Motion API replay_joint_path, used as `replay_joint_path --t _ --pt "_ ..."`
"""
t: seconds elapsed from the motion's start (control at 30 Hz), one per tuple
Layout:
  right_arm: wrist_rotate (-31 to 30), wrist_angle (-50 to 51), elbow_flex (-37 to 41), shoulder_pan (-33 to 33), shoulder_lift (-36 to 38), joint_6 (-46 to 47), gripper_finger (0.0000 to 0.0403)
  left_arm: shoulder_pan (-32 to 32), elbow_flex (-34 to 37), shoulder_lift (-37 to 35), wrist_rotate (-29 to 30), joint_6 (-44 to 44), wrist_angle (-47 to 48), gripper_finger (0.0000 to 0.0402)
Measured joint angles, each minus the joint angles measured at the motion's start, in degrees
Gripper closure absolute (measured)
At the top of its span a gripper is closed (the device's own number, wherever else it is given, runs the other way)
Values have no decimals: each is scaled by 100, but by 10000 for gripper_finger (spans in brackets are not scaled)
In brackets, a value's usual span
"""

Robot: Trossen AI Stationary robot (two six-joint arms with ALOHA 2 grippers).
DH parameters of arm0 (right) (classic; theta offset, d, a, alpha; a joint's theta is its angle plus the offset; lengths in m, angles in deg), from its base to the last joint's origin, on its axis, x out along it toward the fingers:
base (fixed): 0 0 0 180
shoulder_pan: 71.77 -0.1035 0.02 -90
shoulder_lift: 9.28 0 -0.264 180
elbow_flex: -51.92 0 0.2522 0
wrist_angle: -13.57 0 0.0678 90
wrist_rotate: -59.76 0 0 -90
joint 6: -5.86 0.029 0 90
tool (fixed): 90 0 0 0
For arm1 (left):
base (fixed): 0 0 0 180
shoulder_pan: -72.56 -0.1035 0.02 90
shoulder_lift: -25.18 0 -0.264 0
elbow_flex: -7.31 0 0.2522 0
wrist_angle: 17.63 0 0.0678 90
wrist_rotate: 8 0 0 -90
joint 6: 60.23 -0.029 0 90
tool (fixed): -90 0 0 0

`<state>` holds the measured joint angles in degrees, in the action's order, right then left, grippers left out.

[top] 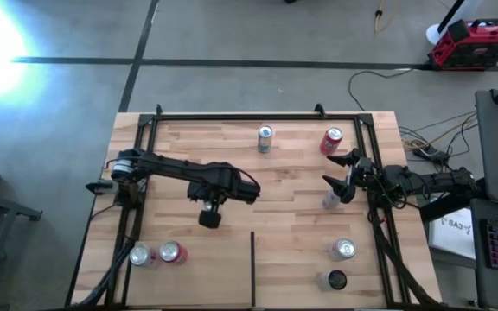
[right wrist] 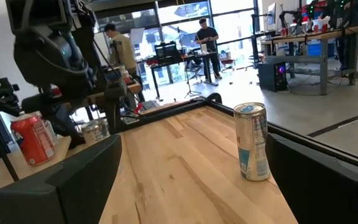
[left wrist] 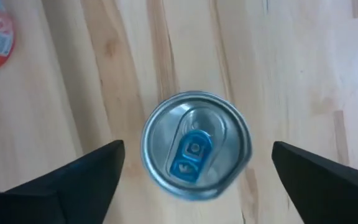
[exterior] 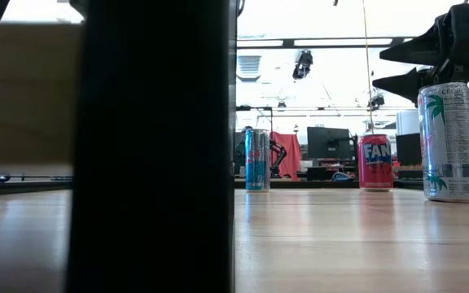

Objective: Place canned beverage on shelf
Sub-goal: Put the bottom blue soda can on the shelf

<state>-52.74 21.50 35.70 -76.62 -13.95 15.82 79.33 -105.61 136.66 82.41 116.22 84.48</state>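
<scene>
We find the shelf (top: 232,164) to be a pale butcher-block board inside black rails, set on a grey concrete floor. Its divider strip (top: 252,268) lies at the near edge.

The left gripper (top: 210,216) hangs over the board just beyond the strip and slightly to its left. Its fingers (left wrist: 86,174) stand wide apart, one on each side of an upright blue-tabbed can (left wrist: 196,144), with a clear gap on both sides. Both wrist views show this can; from overhead the wrist covers it.

The right gripper (top: 331,170) is beyond and right of the strip, its fingers spread and gripping nothing. The low view puts it just above a white palm-print can (exterior: 448,142), which from above is only a pale patch.

Farther beyond the strip stand a blue-and-silver can (top: 264,138) and a red can (top: 332,141). A silver can (top: 343,250) and a dark-topped can (top: 336,280) stand to the strip's right. Another silver can (top: 140,255) and another red can (top: 172,252) stand well to its left.

The overhead view also shows a red case (top: 475,43) and loose cables on the floor. The right wrist view shows the room: desks, monitors and two people (right wrist: 207,37) standing well back. In the low view a broad dark blur (exterior: 153,146) blocks the left half — we cannot tell what it is.
</scene>
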Motion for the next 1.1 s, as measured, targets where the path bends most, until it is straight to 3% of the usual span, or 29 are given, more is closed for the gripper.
replay_joint_path --t 0.33,0.67,1.1 --pt "0 1 -1 1 0 7 21 0 -195 -7 -707 339 164 3" --pt "0 -1 -1 -1 0 8 21 -61 -30 -9 76 364 167 5" --pt "0 -2 -1 0 0 1 21 -59 223 -9 152 362 161 6"
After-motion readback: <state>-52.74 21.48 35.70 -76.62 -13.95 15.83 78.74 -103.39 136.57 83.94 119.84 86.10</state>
